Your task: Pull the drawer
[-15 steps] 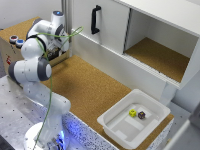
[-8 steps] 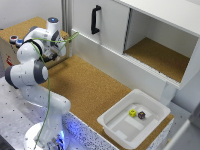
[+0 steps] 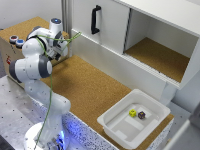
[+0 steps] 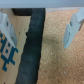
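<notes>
The drawer unit (image 3: 11,49) is a cork-topped box at the exterior view's left edge, with its front mostly hidden behind my arm. In the wrist view the drawer's black bar handle (image 4: 32,46) runs lengthwise across the cork surface. My gripper (image 3: 61,48) hangs at the unit's side. In the wrist view my gripper (image 4: 40,26) is open, with one pale fingertip (image 4: 6,26) on one side of the handle and the other fingertip (image 4: 75,27) on the far side. The handle lies between them, untouched.
Round buttons (image 3: 16,41) sit on top of the unit. A white cabinet with a black door handle (image 3: 94,20) and an open compartment (image 3: 157,55) stands behind. A white bin (image 3: 132,122) at the front right holds a yellow cube (image 3: 132,113) and a dark object (image 3: 142,115).
My gripper has come down a little at the side of the drawer unit.
</notes>
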{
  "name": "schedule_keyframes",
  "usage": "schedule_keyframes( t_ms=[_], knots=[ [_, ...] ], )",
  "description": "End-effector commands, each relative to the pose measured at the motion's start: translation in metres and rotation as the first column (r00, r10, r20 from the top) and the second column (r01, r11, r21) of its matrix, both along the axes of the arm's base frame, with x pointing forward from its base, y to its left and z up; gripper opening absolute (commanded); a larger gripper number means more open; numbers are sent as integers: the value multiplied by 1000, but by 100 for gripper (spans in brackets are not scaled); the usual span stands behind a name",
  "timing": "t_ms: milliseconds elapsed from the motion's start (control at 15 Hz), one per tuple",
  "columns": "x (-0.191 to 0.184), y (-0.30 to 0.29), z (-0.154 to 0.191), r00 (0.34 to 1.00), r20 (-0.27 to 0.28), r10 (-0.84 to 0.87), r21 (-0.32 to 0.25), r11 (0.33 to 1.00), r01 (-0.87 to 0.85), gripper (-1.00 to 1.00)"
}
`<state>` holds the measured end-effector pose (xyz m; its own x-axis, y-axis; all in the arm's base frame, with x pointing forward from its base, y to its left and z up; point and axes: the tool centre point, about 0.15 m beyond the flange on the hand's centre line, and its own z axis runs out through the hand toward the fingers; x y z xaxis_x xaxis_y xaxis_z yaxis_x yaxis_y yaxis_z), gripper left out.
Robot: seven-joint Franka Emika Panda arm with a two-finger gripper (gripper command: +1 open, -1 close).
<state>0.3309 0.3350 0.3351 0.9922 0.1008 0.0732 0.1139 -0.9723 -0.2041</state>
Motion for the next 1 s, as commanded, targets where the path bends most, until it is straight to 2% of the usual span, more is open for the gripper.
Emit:
schedule_keyframes(
  t_ms=[0,333,733,933],
  knots=[
    [28,-1,-16,993,-117,2,84,996,8,100],
    [27,-5,-30,989,-150,18,188,982,11,100],
    [22,9,-40,986,-154,65,204,978,-33,100],
    [16,15,-34,993,-106,40,198,980,-19,100]
  ],
)
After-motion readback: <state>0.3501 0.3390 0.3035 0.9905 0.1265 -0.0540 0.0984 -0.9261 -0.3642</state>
